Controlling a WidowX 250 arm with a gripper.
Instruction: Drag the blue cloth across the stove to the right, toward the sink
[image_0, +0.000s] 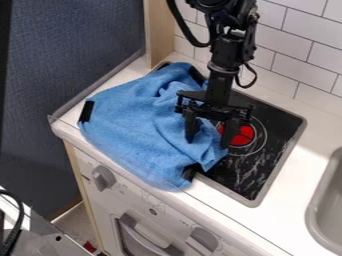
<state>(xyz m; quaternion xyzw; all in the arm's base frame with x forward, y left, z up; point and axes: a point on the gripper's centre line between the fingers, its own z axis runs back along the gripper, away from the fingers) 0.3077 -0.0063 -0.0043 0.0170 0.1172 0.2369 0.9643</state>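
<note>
Our tool is spread wide by the right edge of the blue cloth, centre-left in the frame; we should pinch a generous fold without scraping the stovetop.

Room runs over the counter between stove and sink; the tiled wall bars the back, cloth the stove's left.

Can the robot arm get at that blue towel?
Probably yes. Its end effector is open, right by the folds of the blue towel, and nothing seems to block the way.
</note>
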